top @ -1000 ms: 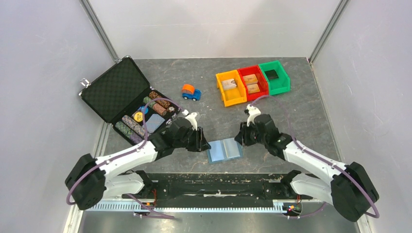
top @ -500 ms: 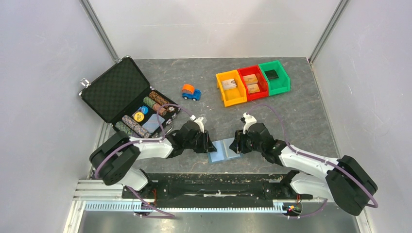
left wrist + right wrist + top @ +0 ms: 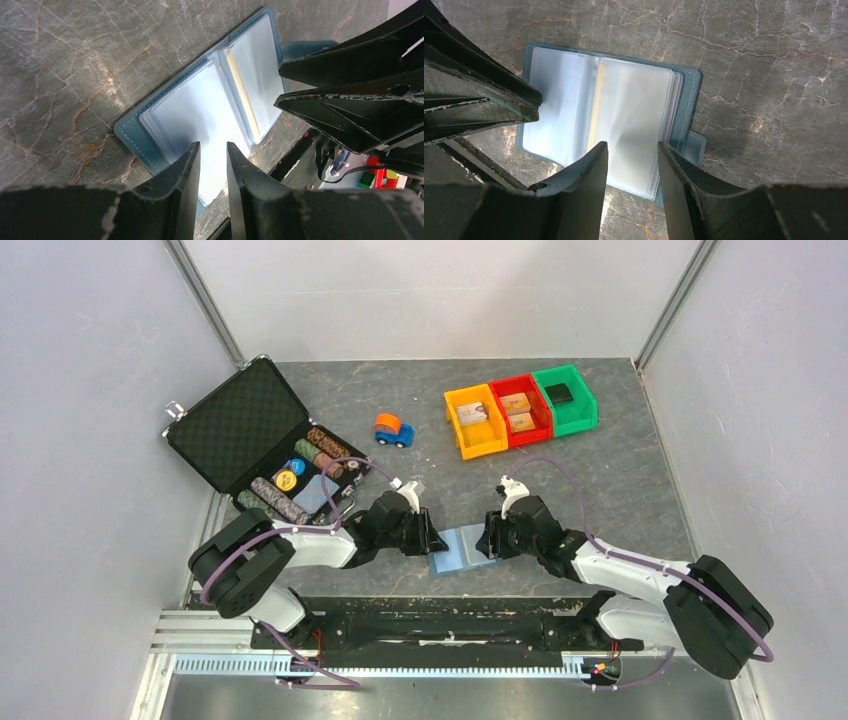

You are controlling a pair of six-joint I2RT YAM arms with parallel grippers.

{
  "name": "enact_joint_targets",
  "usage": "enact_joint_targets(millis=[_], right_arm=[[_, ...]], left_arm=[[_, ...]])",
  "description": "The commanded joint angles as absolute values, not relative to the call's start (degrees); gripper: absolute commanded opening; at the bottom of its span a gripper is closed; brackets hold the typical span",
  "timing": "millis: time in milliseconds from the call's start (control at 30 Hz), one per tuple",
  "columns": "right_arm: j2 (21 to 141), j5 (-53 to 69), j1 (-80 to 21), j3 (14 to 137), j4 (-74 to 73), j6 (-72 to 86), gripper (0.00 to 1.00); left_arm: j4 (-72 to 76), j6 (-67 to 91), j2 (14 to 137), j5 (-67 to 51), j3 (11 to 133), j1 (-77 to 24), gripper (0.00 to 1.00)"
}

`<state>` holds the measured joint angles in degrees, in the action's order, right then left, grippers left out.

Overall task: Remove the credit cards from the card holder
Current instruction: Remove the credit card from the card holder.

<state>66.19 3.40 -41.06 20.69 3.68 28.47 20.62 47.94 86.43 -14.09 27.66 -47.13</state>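
The card holder (image 3: 634, 100) lies open on a grey marbled table (image 3: 749, 60) with its clear sleeves facing up. A thin yellow strip (image 3: 596, 100) runs beside the centre fold. The closing tab (image 3: 694, 145) sticks out at the holder's 4 o'clock. The right gripper (image 3: 631, 147) rises from 6 o'clock, fingers parted above the right-hand page. The left gripper (image 3: 536, 111) enters from 9 o'clock, dark tips at the left page — contact cannot be told.
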Motion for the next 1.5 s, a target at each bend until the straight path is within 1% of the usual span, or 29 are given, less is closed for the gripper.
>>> enact_joint_targets(millis=[0, 167, 433, 633, 867, 967, 1067, 1133, 1233, 1333, 1467], right_arm=[[67.2, 2.5, -41.7, 21.0, 4.2, 27.9, 0.45], [68.1, 6.4, -41.7, 20.5, 7.4, 29.5, 0.42], [65.5, 8.4, -41.7, 19.4, 12.7, 31.7, 0.35], [66.3, 11.6, -41.7, 18.6, 15.9, 33.1, 0.34], [67.4, 17.9, -41.8, 17.0, 23.2, 35.9, 0.34], [68.0, 19.1, -42.3, 17.3, 24.0, 35.7, 0.34], [69.0, 19.9, -42.9, 17.5, 25.4, 35.8, 0.34], [70.1, 19.9, -43.4, 17.8, 26.0, 35.7, 0.34], [72.1, 20.3, -44.3, 18.9, 26.9, 35.7, 0.36], [74.0, 20.3, -45.8, 20.6, 27.1, 35.7, 0.38], [75.2, 20.5, -46.8, 23.1, 24.9, 34.2, 0.39]], left_arm=[[19.3, 48.5, 86.0, -13.0, 26.0, -47.6, 0.33], [19.1, 48.3, 85.4, -12.8, 25.5, -47.7, 0.33], [19.0, 48.1, 85.3, -12.6, 25.0, -48.0, 0.33], [19.0, 48.0, 85.2, -12.4, 25.0, -48.1, 0.33], [18.6, 48.9, 84.0, -12.6, 24.8, -48.4, 0.34], [15.8, 50.3, 81.1, -12.3, 25.6, -48.3, 0.35], [11.0, 51.3, 76.6, -10.4, 27.3, -48.3, 0.42], [5.4, 51.5, 73.9, -7.3, 28.7, -48.4, 0.44], [1.6, 52.0, 69.5, -4.1, 29.1, -48.3, 0.48], [-2.2, 52.7, 65.5, -1.0, 29.1, -48.3, 0.50], [-2.9, 52.3, 61.7, -0.8, 29.2, -48.3, 0.51]])
